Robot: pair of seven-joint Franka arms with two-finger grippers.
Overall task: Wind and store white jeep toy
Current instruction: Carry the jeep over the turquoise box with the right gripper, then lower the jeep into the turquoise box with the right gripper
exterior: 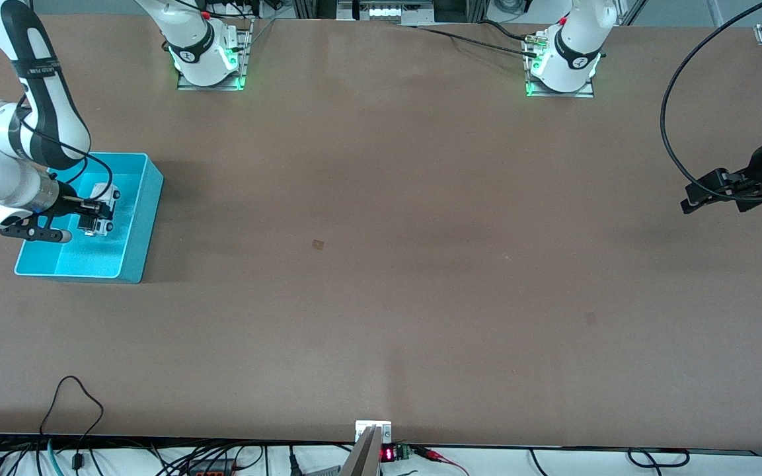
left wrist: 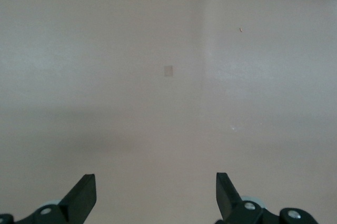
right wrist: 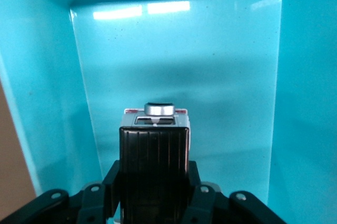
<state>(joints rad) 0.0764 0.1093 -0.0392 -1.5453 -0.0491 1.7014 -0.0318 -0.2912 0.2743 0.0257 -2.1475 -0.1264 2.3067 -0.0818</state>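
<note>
The white jeep toy (exterior: 99,210) hangs inside the turquoise bin (exterior: 136,231), pinched between the fingers of the right gripper (exterior: 95,213), which reaches into the bin from above its rim. Through the right wrist view the toy (right wrist: 154,150) shows its black ribbed roof panel, a silver round knob at its end and a strip of red trim, with the gripper's (right wrist: 152,192) black fingers clamped on both of its sides and the bin's glossy floor (right wrist: 210,77) and walls all around it; whether its wheels touch that floor cannot be told. The bin sits on the brown table (exterior: 381,264) at the right arm's end, nearer to the front camera than the right arm's base (exterior: 207,59). Well apart from the bin, at the left arm's end of the table, the left arm waits with the left gripper (exterior: 691,198) over bare tabletop, its fingers spread wide and holding nothing; the left wrist view shows those two black fingertips (left wrist: 84,195) standing well apart above the plain surface (left wrist: 168,103). A small dark square mark (exterior: 317,244) lies on the table between the bin and the left gripper.
</note>
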